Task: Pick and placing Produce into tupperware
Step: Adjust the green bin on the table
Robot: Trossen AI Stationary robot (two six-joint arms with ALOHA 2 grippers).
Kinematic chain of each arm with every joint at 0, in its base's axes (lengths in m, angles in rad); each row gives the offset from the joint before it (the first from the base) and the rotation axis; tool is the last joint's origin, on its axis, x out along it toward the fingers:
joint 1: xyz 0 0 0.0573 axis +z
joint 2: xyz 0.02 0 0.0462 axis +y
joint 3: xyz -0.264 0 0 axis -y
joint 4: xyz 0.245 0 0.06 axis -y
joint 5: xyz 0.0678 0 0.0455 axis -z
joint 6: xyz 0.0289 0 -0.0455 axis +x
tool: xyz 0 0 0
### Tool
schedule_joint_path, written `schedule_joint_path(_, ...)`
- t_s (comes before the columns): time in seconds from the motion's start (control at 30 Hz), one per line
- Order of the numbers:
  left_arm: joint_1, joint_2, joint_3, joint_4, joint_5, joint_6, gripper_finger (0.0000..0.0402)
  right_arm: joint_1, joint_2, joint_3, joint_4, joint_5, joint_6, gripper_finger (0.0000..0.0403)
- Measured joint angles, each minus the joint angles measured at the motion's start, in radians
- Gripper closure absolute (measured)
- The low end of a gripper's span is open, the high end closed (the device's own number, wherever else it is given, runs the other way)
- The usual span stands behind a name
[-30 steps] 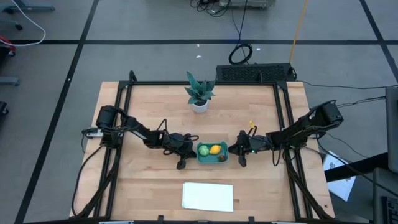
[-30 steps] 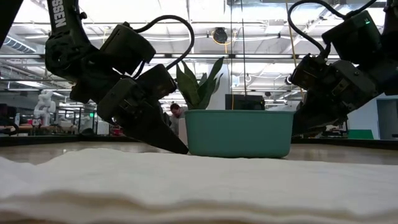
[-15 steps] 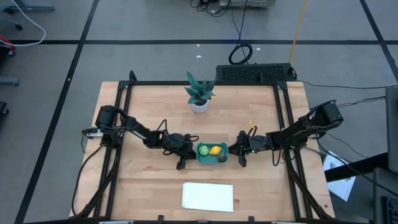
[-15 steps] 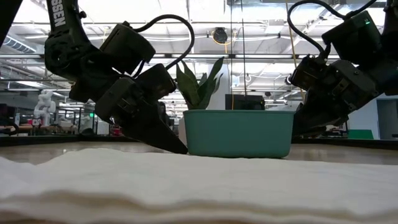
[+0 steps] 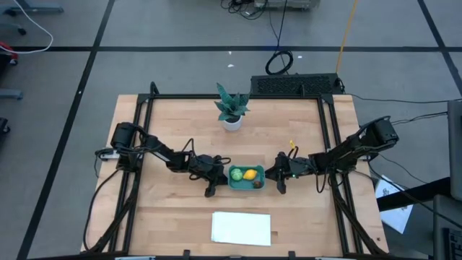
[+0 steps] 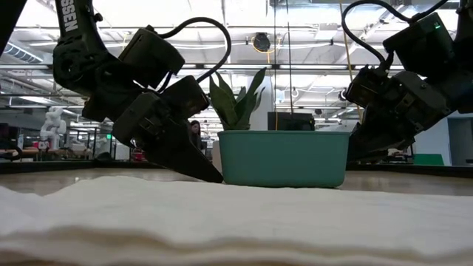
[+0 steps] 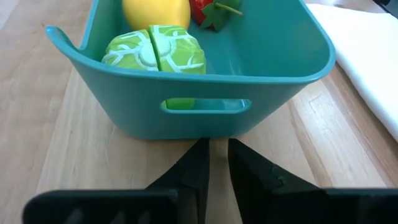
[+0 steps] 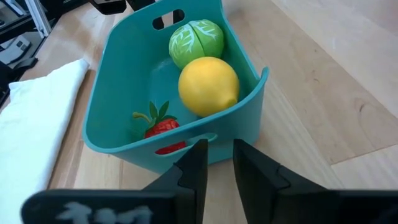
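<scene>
Teal plastic, smooth and glossy, formed the shallow tupperware (image 5: 246,178), a rounded-corner tub with slot handles cut into its end walls, sitting on the wooden table (image 5: 173,123) between the two arms. Inside it lay all three produce pieces: a round light-green cabbage (image 7: 155,51) with pale painted veins and a seam down its middle, a smooth yellow lemon (image 8: 208,85) beside it, and a small red strawberry (image 8: 160,127) with a green leafy cap near the far end wall.

Just outside one handle, the left gripper (image 7: 213,163) rested low at the table, its dark fingers parted by only a narrow slit and holding nothing. At the opposite handle the right gripper (image 8: 216,163) sat likewise, its fingers a slim gap apart and empty.

Behind the tub stood a spiky green potted plant (image 5: 232,107) in a white pot. A white folded cloth (image 5: 241,228), soft and flat, lay near the table's front edge.
</scene>
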Motion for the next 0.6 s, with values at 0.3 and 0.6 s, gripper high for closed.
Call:
schedule_joint_path(0.3,0.001,0.0,0.0,-0.001,0.008,0.0,0.0331,0.0,0.0,0.0,-0.002,0.002,-0.009,0.0312)
schedule_joint_path(0.6,0.001,0.001,0.0,-0.024,0.015,-0.005,0.0299,-0.002,-0.001,-0.012,-0.005,0.003,0.002,0.022)
